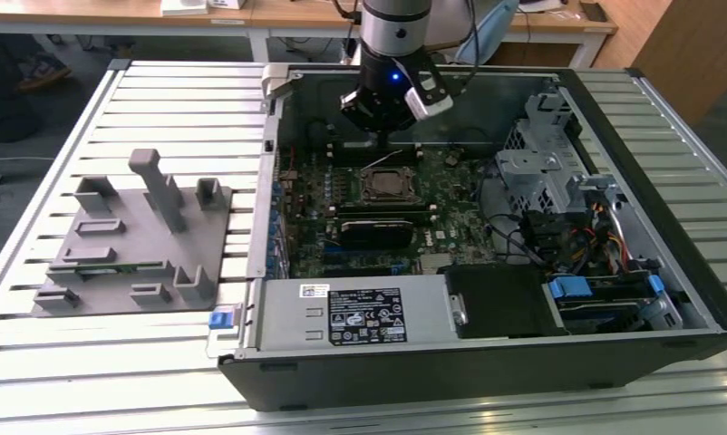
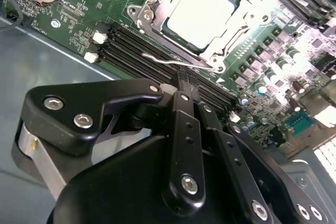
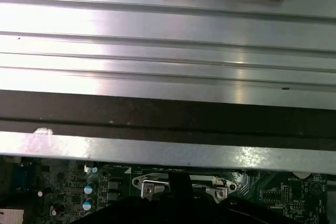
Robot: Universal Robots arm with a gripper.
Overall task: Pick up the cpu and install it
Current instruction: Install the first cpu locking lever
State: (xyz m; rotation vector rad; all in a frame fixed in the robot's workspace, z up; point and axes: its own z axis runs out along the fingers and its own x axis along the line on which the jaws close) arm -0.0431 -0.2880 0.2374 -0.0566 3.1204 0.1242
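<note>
- Light wooden desks (image 1: 303, 14) can be seen at the back of the room, behind everything else.
- A ribbed silver aluminium table (image 1: 158, 91) is used as the work surface.
- A big black open-sided computer case (image 1: 485, 376) is laid flat on it, towards the exterior view's right.
- A grey plastic tray with upright posts (image 1: 134, 240) is parked beside the case, on the exterior view's left.
- A green motherboard (image 1: 454, 181) is mounted in the case floor.
- The black gripper (image 1: 385, 136) (image 2: 182, 80) is held over the board's far edge, jaws pinched together with nothing gripped.
- A silver metal socket bracket (image 2: 142, 17) is fixed mid-board.
- The small flat silvery-grey square cpu (image 1: 385, 184) (image 2: 199, 14) is already seated inside that bracket. It's found just past the jaw tips, clear of them and not touched.
</note>
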